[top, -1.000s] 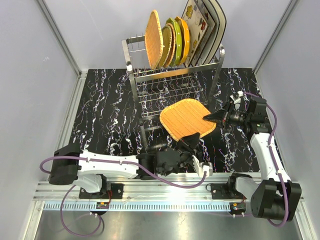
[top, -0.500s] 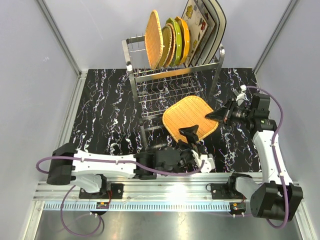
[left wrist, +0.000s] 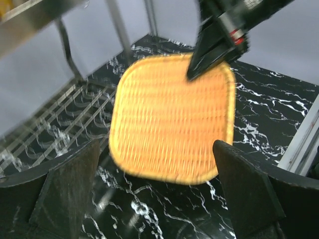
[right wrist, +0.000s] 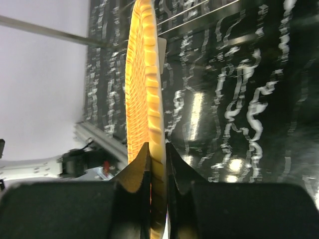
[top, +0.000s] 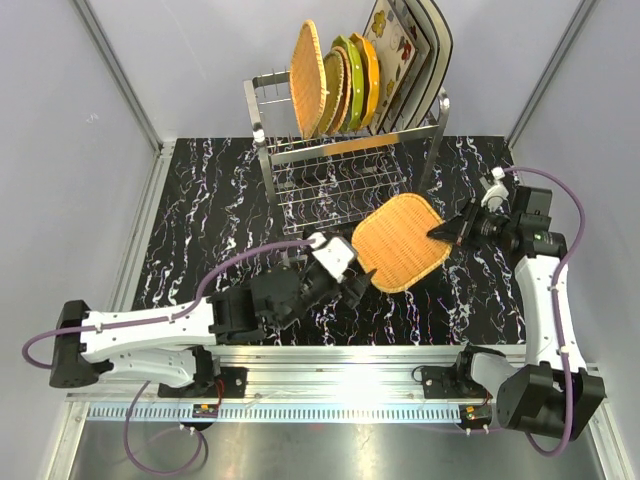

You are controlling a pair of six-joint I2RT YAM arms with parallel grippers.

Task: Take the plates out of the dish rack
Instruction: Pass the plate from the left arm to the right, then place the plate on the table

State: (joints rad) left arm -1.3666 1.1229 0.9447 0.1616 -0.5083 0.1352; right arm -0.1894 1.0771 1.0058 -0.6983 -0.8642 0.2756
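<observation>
Marbled tabletop (top: 200, 220) — R jaws pinching woven plate (top: 400, 243) rim; L jaws spread wide.

The right gripper (top: 441, 233) pinches the right edge of a tan woven plate (top: 400, 242), held above the table (top: 200, 220) before the dish rack (top: 340, 165). The left gripper (top: 352, 283), jaws apart, sits just beside the plate's near-left edge.
</observation>
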